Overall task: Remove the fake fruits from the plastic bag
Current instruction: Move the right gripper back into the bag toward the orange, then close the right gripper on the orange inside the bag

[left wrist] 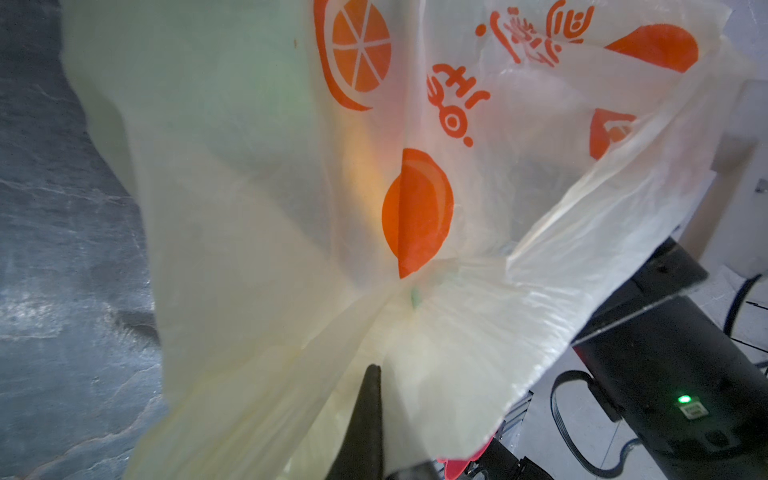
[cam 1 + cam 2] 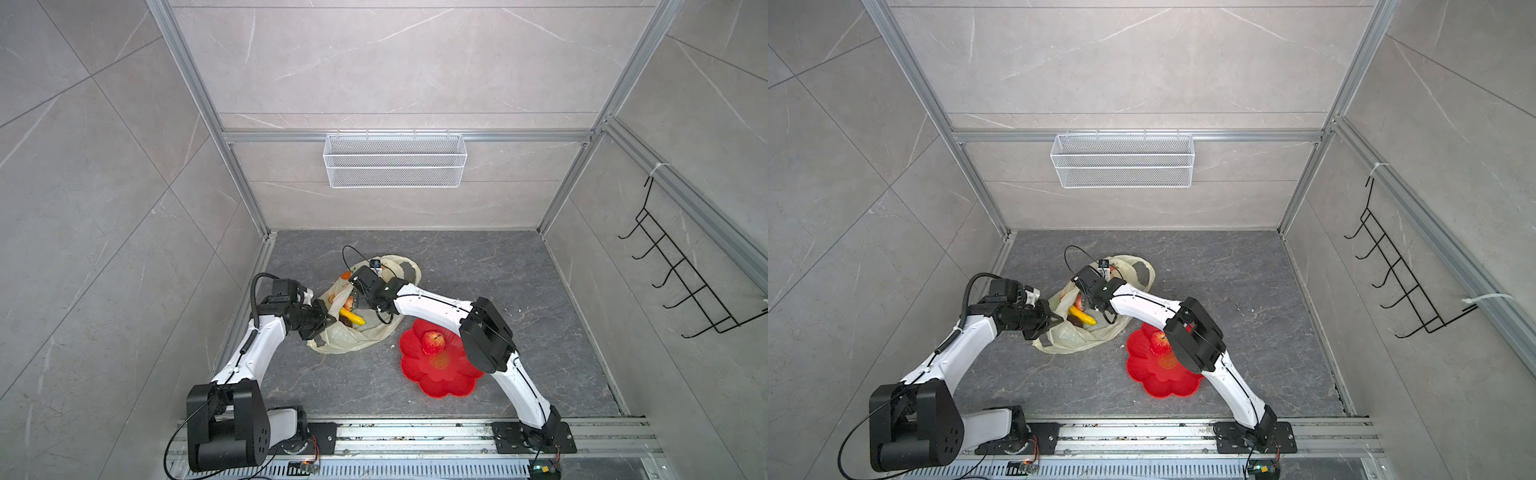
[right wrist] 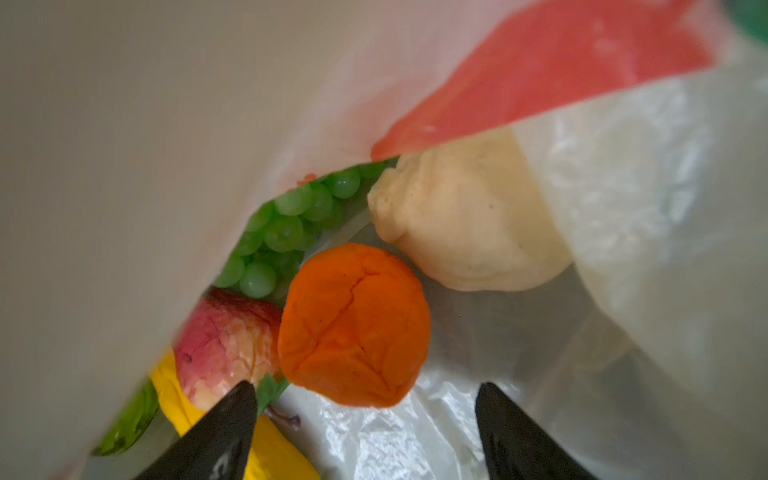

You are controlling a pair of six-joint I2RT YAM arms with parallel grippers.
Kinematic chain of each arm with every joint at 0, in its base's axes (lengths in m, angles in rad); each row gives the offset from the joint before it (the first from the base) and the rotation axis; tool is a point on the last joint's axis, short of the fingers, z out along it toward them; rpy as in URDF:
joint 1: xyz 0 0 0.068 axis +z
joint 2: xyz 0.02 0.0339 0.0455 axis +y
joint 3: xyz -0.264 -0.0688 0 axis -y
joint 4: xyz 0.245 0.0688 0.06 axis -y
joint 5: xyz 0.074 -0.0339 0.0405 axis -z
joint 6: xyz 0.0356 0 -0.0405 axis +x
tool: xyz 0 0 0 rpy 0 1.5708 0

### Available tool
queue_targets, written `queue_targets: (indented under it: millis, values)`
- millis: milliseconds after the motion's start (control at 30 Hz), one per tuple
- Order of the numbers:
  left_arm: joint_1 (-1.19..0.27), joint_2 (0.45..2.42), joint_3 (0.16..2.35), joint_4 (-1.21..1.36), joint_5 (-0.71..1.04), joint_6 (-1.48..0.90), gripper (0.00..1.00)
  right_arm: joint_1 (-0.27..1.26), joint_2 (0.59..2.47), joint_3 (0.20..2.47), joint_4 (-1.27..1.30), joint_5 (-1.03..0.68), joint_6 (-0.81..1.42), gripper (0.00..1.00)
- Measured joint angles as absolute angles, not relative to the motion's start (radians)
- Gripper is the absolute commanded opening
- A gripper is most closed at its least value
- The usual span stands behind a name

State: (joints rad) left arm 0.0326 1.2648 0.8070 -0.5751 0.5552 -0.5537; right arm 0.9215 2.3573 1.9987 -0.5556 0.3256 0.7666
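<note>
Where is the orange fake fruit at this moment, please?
In the right wrist view, the orange fruit lies inside the plastic bag among a reddish apple, green grapes and cream fruit, before the right gripper.

Red plate (image 2: 449,382), wire basket (image 2: 395,160), hook rack (image 2: 685,260)

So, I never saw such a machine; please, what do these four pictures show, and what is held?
These are two white robot arms with black grippers on a grey table. Two pictures look down from overhead; two come from a camera on each wrist. The left gripper is shut on the thin pale-yellow plastic bag, pinching its rim. The right gripper is open inside the bag, holding nothing, before a wrinkled orange fruit, green grape bunch and cream fruit. A red apple lies on the red flower-shaped plate.
</note>
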Motion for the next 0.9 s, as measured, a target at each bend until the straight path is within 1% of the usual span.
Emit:
queue_targets:
  millis: [100,400,500,600,733,900]
  values:
    - [0.033,1.265,0.807,-0.575,0.556,-0.553,0.00,0.915,2.400,2.055,-0.580,0.326,0.788,0.82]
    - [0.033,1.265,0.807,-0.575,0.557,-0.553,0.00,0.902,2.521,2.231,-0.670,0.326,0.816,0.83]
    - [0.033,1.265,0.807,-0.575,0.557,-0.553,0.00,0.900,2.544,2.273,-0.699,0.327,0.817,0.79]
    - [0.033,1.265,0.807,-0.575,0.558,-0.553,0.00,0.900,2.546,2.276,-0.715,0.326,0.814,0.71]
    - [0.033,1.265,0.807,-0.575,0.558,-0.553,0.00,0.900,2.546,2.274,-0.714,0.327,0.811,0.69]
    - [0.033,1.265,0.807,-0.575,0.558,-0.553,0.00,0.903,2.518,2.220,-0.691,0.336,0.800,0.68]
